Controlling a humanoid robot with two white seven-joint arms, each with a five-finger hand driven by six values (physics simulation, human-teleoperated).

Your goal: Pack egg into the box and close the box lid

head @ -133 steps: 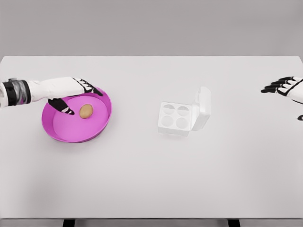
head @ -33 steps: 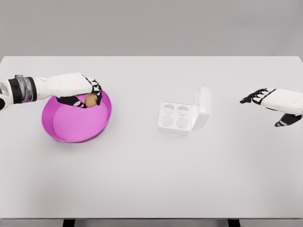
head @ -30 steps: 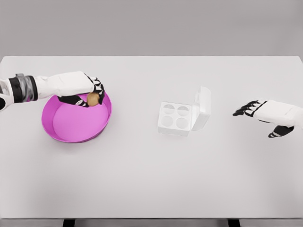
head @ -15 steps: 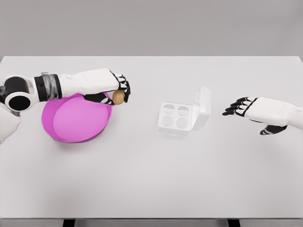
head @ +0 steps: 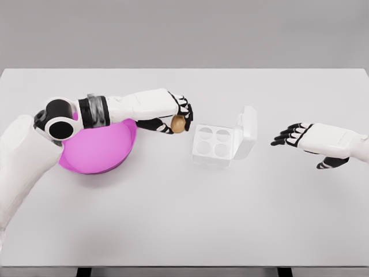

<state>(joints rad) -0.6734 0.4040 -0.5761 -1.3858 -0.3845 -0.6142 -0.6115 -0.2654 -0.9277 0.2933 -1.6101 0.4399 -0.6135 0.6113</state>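
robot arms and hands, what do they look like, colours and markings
Both arms are smooth white shells. The left arm has a grey-and-black banded cuff and a round black joint near the elbow. The left hand and right hand have white backs with black fingers.

Our left arm covers the pink bowl's [head: 98, 156] far and left rim. The egg's [head: 178, 123] upper side sits behind the left hand [head: 173, 115]. Our right forearm leaves the frame.
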